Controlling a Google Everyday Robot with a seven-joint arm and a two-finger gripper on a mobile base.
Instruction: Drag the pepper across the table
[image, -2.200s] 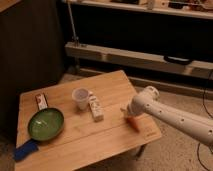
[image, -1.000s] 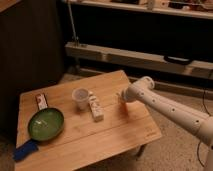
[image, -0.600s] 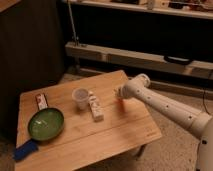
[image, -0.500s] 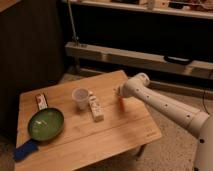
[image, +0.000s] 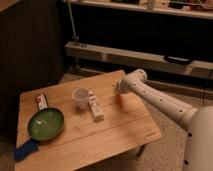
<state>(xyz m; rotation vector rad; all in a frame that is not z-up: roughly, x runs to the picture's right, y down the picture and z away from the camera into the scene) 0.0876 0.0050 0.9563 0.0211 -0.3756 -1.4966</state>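
The pepper (image: 119, 99) is a small slim orange object held over the light wooden table (image: 115, 131), right of the middle, just below the arm's tip. My gripper (image: 117, 90) reaches in from the right on a long white arm and sits right over the pepper, holding its top end. The pepper stands right of the white carton (image: 95, 105).
A white cup (image: 80, 97) stands beside the carton. A green bowl (image: 45, 123) and a blue object (image: 23, 149) lie at the front left, and a small red-and-white packet (image: 41, 101) at the left. A low shelf runs behind the table.
The arm has swung from the table's front right edge toward the middle and back. The pepper has moved with the gripper tip, leftward and farther from the front edge.
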